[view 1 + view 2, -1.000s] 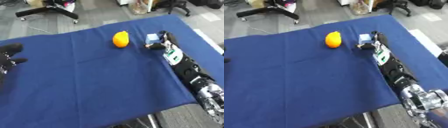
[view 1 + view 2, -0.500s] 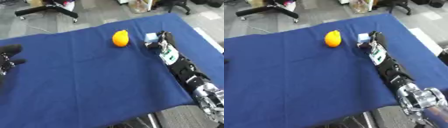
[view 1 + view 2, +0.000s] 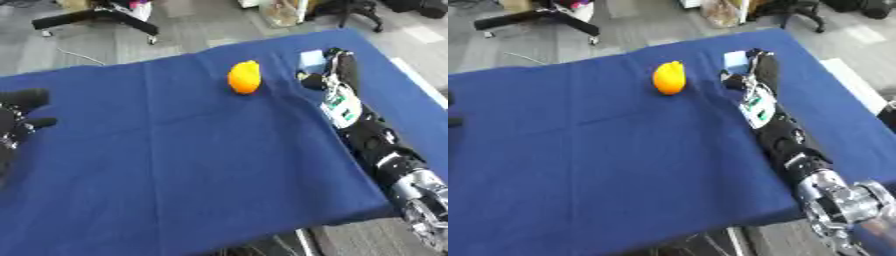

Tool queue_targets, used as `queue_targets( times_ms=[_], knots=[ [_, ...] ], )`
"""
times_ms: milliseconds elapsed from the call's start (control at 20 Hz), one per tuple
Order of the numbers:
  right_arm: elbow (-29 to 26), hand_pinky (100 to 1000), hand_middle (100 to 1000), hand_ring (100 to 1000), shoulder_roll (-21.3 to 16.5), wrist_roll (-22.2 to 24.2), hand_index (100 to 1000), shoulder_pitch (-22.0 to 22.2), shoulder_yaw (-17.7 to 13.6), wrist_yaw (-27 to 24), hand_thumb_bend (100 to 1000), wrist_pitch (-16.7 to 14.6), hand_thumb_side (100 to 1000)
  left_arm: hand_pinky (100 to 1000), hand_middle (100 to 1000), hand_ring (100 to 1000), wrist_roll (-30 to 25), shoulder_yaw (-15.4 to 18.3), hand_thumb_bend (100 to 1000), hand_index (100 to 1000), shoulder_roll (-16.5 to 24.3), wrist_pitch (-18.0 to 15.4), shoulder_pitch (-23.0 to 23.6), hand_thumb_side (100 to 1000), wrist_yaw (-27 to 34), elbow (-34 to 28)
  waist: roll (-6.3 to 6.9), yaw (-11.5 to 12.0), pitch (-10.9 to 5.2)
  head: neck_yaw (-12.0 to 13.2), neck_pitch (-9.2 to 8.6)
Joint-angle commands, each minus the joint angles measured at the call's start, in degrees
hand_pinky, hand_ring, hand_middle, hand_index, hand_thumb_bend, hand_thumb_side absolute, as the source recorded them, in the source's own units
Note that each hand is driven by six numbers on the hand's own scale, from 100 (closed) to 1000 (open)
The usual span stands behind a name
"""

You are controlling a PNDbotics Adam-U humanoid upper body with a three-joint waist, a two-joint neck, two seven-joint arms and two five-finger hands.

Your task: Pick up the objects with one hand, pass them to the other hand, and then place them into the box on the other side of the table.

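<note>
A small light-blue block (image 3: 310, 59) is at the far right of the blue table (image 3: 192, 165). My right hand (image 3: 339, 67) has its fingers against the block's right side and its thumb curled under its near side. An orange-yellow rounded fruit (image 3: 244, 77) lies on the cloth to the left of the block, apart from the hand. At the table's left edge my left hand (image 3: 19, 119) hovers, black, with relaxed fingers and nothing in it. No box shows in either view.
My right forearm (image 3: 776, 132) lies along the table's right edge. Beyond the far edge are grey floor, a black chair base (image 3: 96, 15) and a bag (image 3: 721, 11). The table's front edge runs across the bottom of the views.
My right hand and the light-blue block have moved together a little upward. The orange fruit and my left hand have stayed put.
</note>
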Motion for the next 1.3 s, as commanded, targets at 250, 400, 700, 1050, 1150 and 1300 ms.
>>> queue_targets(
  times_ms=[250, 400, 700, 1050, 1150, 1300],
  knots=[
    [-27.54, 448, 335, 421, -0.79, 10.61, 488, 4.02, 7.78, 1.52, 410, -5.54, 251, 815, 817, 925, -0.34, -1.0, 394, 826, -0.23, 0.72, -1.1, 740, 0.48, 1.93, -0.6, -0.4, -0.96, 3.66, -0.14],
    [-38.5, 454, 340, 426, 0.92, 14.74, 491, 6.31, 10.42, 1.01, 405, -6.48, 259, 813, 820, 929, -0.51, -1.68, 371, 825, -0.65, 1.34, -1.73, 770, 0.16, 3.35, -0.67, -0.64, -0.99, 5.69, -0.14],
    [-53.6, 471, 348, 431, 5.76, 22.7, 499, 10.15, 15.43, -2.57, 631, -10.23, 289, 811, 821, 928, -1.01, -3.7, 331, 819, -1.45, 2.3, -3.06, 817, -0.69, 6.26, -0.68, -1.03, -0.87, 10.14, -0.14],
    [-59.34, 481, 363, 435, 10.28, 33.86, 514, 12.52, 21.35, -7.04, 373, -18.55, 283, 814, 836, 943, -5.81, -8.05, 324, 812, -1.37, 3.32, -5.08, 857, -1.2, 8.82, -0.63, -1.41, -0.82, 11.89, -0.14],
    [-59.37, 480, 363, 434, 11.04, 35.87, 514, 12.79, 22.55, -9.16, 368, -19.83, 282, 835, 856, 962, -7.99, -9.54, 275, 829, -0.95, 3.57, -5.78, 903, -1.27, 9.06, -0.61, -1.51, -0.8, 12.09, -0.14],
    [-59.93, 480, 363, 434, 11.56, 37.76, 514, 13.02, 23.61, -10.73, 365, -21.32, 280, 858, 875, 980, -12.63, -11.92, 218, 848, -0.02, 3.61, -7.19, 961, -0.82, 8.89, -0.6, -1.66, -0.76, 12.15, -0.14]
  ],
)
